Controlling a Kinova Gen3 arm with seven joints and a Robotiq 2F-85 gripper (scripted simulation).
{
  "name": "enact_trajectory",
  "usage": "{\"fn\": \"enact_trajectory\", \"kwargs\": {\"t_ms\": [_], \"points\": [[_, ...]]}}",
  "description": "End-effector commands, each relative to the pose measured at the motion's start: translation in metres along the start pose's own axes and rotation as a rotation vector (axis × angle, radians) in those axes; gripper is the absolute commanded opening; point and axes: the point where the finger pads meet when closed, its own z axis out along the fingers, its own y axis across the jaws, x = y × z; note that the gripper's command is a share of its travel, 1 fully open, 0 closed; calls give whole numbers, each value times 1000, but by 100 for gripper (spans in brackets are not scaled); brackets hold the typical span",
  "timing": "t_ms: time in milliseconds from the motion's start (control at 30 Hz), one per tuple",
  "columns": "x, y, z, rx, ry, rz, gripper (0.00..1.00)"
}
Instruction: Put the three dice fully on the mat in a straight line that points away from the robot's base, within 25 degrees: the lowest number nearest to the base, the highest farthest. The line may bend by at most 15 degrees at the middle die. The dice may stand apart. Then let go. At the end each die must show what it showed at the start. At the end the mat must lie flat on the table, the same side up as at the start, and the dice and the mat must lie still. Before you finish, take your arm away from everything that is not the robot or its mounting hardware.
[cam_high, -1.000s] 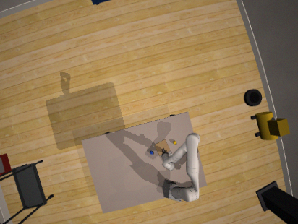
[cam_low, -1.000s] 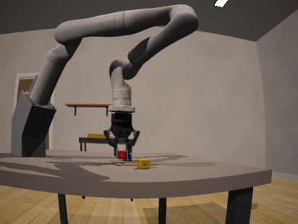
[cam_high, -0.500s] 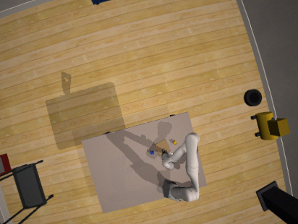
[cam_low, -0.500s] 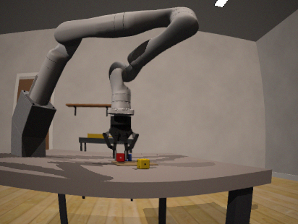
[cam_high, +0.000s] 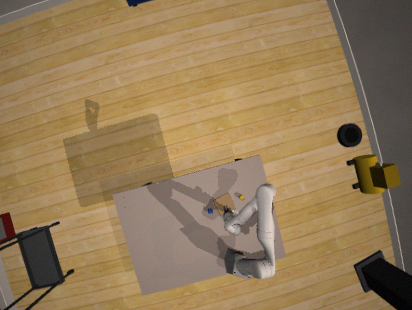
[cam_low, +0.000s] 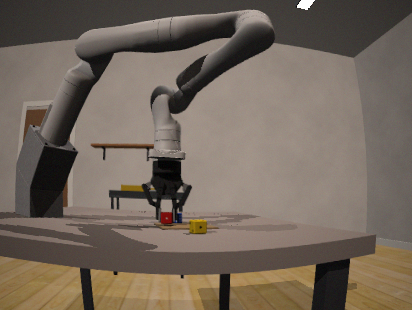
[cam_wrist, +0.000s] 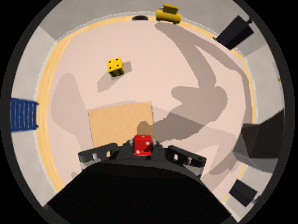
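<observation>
My gripper (cam_low: 166, 209) is shut on the red die (cam_low: 166, 217) and holds it very low over the tan mat (cam_low: 185, 226), at the mat's edge nearest the base. In the wrist view the red die (cam_wrist: 141, 145) sits between the fingers at the mat's (cam_wrist: 121, 123) near right corner. I cannot tell whether it touches the mat. The blue die (cam_high: 210, 211) lies on the table just off the mat's left side, and it also shows beside the red die in the exterior view (cam_low: 178, 217). The yellow die (cam_high: 241, 197) lies on the table off the mat's far right side. The arm hides the red die from above.
The grey table (cam_high: 195, 225) carries the robot base (cam_high: 255, 267) at its near right edge. On the floor around it are a yellow cart (cam_high: 372, 174), a black tyre (cam_high: 350, 134), a dark trolley (cam_high: 37, 257) and a black box (cam_high: 385, 280).
</observation>
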Motion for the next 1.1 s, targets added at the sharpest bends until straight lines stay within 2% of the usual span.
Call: {"fn": "enact_trajectory", "kwargs": {"t_ms": [0, 1067], "points": [[1, -1, 2, 3, 3, 7, 26], [0, -2, 2, 3, 3, 22, 26]]}}
